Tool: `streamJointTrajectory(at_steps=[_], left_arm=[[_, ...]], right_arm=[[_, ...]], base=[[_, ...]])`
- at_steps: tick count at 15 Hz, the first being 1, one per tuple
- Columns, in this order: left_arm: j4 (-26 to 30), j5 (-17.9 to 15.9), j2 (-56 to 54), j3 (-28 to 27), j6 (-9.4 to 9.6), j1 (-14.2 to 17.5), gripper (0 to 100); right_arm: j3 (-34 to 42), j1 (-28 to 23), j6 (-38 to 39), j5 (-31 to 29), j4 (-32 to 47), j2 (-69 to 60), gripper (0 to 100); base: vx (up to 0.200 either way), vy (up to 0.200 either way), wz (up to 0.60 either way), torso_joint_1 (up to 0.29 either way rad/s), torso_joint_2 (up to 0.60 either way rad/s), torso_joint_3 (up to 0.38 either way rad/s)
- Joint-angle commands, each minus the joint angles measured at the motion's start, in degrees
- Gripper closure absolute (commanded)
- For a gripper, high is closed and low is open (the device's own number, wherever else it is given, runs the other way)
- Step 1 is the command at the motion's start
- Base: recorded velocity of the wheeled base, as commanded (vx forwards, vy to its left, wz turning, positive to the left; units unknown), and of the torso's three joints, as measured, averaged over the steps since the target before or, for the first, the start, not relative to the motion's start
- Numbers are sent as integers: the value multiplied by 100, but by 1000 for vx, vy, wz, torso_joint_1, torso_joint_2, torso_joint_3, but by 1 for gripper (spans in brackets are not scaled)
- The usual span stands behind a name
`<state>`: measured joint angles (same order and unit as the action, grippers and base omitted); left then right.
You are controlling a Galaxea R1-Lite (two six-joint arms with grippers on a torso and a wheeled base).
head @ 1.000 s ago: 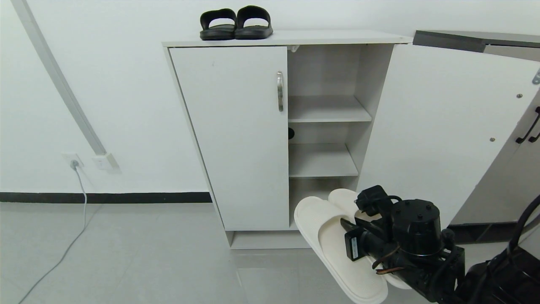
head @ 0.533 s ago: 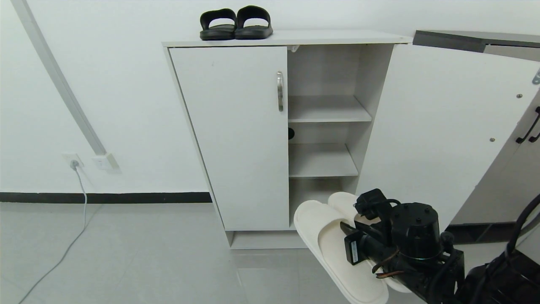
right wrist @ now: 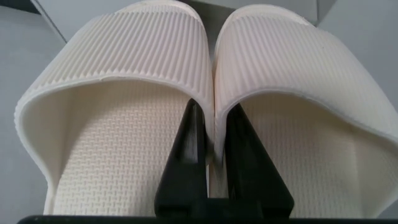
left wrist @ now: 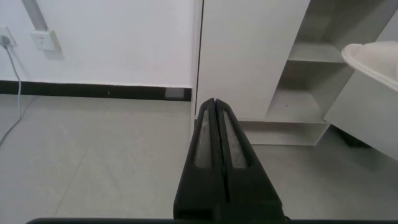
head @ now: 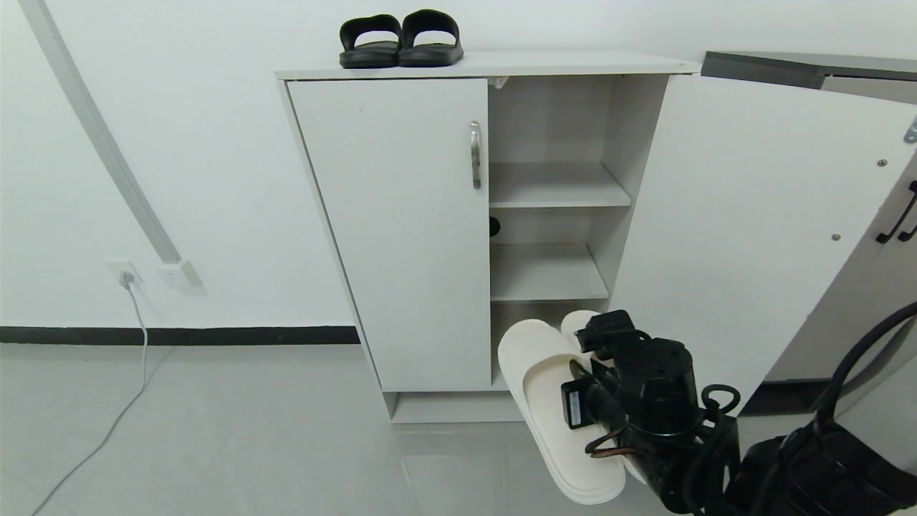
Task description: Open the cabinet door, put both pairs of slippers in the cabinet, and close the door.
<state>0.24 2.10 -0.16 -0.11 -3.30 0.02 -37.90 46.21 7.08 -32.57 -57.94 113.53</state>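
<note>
My right gripper point(head: 584, 358) is shut on the pair of white slippers point(head: 548, 398), pinching the inner straps of both point(right wrist: 214, 112). It holds them low in front of the open right half of the white cabinet point(head: 551, 186), toes toward the bottom compartment. The right cabinet door point(head: 745, 215) is swung open; the left door point(head: 401, 229) is shut. A pair of black slippers point(head: 401, 41) sits on the cabinet top. My left gripper point(left wrist: 214, 134) is shut on nothing, above the floor to the left of the cabinet.
Two bare shelves point(head: 548, 276) show inside the open half. A light grey cabinet with a dark top point(head: 860, 215) stands behind the open door at the right. A wall socket with a cable point(head: 125, 276) is at the left, with grey tiled floor point(head: 215, 430) in front.
My right gripper has carried the white slippers leftward and closer to the cabinet's bottom compartment, after a small dip half a second ago. The black slippers and doors have not moved.
</note>
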Motion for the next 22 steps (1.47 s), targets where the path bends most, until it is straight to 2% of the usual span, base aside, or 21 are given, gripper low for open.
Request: streamJointTrajectory(at_steps=[1, 3, 7, 12, 18, 22], left_arm=[[2, 1, 25, -7, -4, -2, 100], [2, 1, 25, -7, -4, 6, 100], [2, 1, 16, -7, -12, -2, 100], [2, 1, 16, -7, -39, 6, 100], [2, 1, 16, -7, -48, 6, 100], [2, 1, 16, -7, -48, 6, 100]], right_arm=[[-745, 309, 346, -601, 591, 248, 100], [-1562, 388, 839, -1313, 1365, 512, 100], [-1668, 344, 962, -1357, 1549, 530, 100], [-1668, 318, 962, -1357, 1540, 618, 100], [-1844, 169, 953, -1295, 1514, 916, 100], [-1958, 89, 953, -698, 1408, 1066, 100]], base=[[0, 0, 0, 0, 0, 0], [0, 0, 0, 0, 0, 0], [0, -50, 0, 1, 1, 2], [0, -200, 0, 4, 4, 4], [0, 0, 0, 0, 0, 0], [0, 0, 0, 0, 0, 0]])
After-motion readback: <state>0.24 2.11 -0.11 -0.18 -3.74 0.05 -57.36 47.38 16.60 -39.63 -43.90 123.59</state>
